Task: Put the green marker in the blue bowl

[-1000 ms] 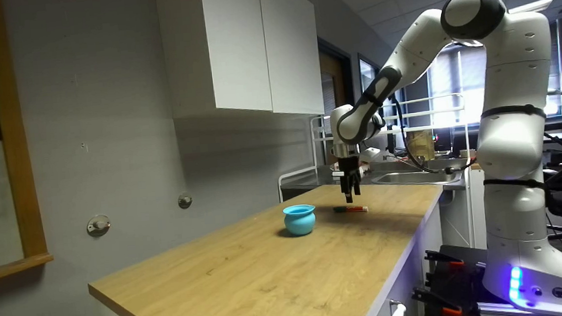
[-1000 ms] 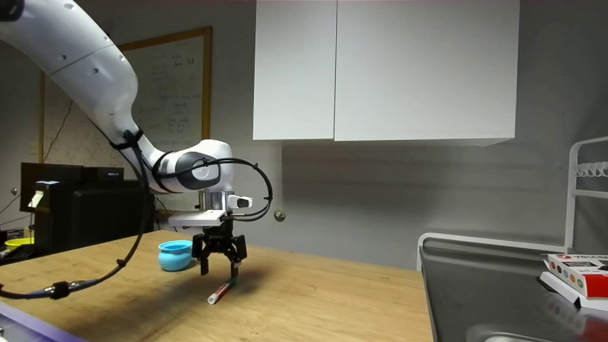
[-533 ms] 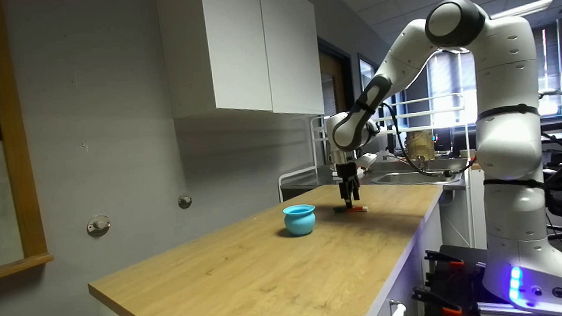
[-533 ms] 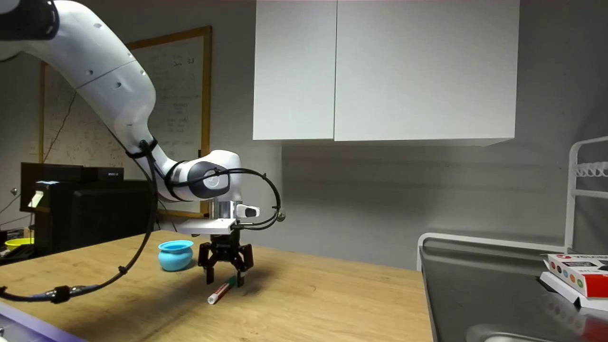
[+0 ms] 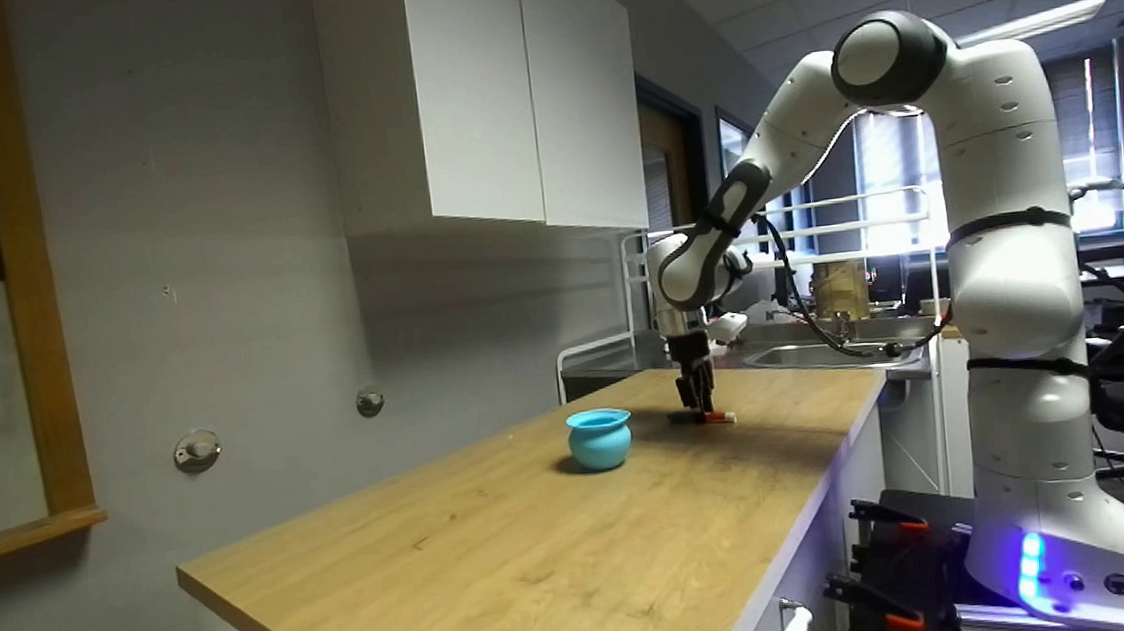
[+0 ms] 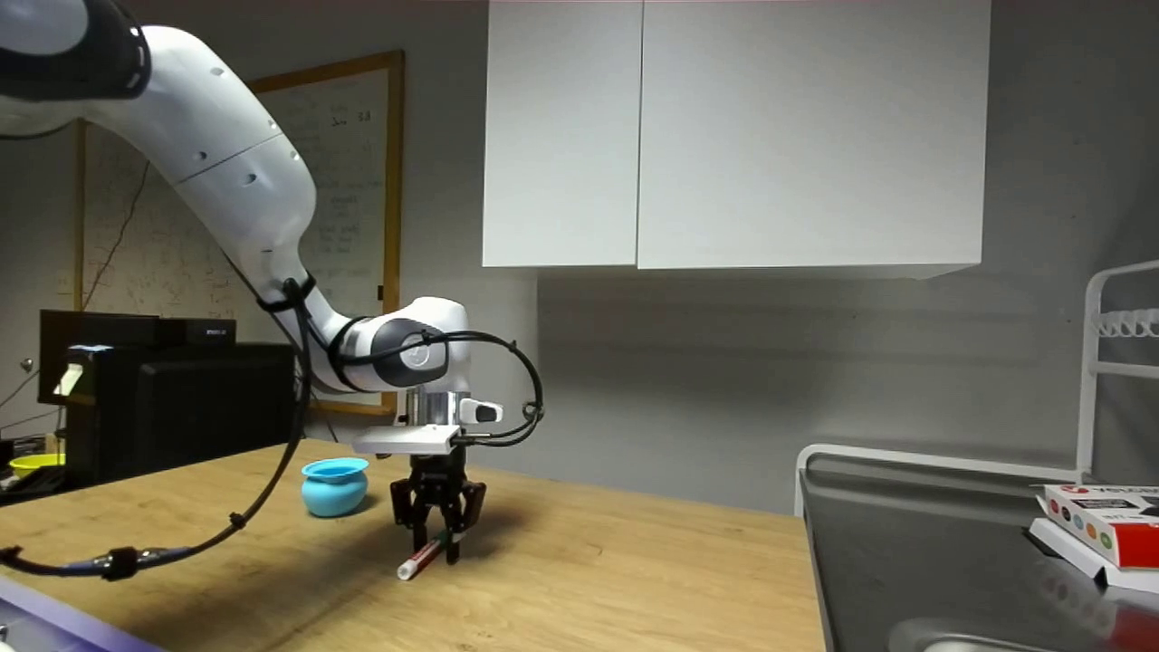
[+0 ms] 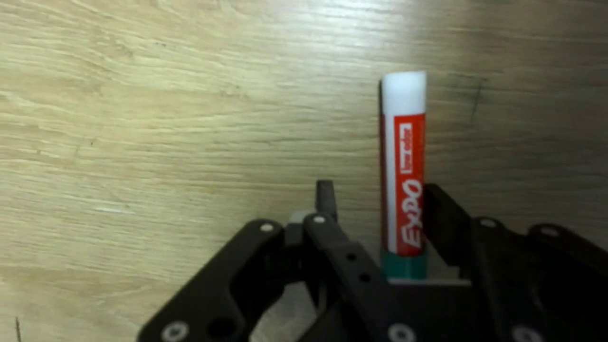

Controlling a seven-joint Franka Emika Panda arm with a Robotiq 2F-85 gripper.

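Observation:
The green marker [image 7: 409, 142] lies on the wooden counter, with a white end, a red label and a green cap. In the wrist view my gripper [image 7: 378, 195] straddles it, still open. The right finger [image 7: 439, 213] is against or very close to the marker, while bare wood shows between the marker and the left finger [image 7: 326, 194]. Part of the cap is hidden by the gripper. In an exterior view the gripper [image 6: 435, 549] points straight down at counter height around the marker [image 6: 416, 561]. The blue bowl [image 5: 600, 443] stands upright a short way off, outside the wrist view.
The wooden counter [image 5: 500, 541] runs along a grey wall, beneath white wall cabinets [image 6: 733, 136]. Beyond its end are a metal sink [image 5: 826, 355] and a white rack [image 6: 1089, 380]. A red and white box [image 6: 1105, 521] sits by the sink. A cable loop [image 6: 534, 389] hangs off the arm.
The gripper has come down from above the marker to the counter, around the marker. Its fingers have drawn closer together. The marker and the bowl look unmoved.

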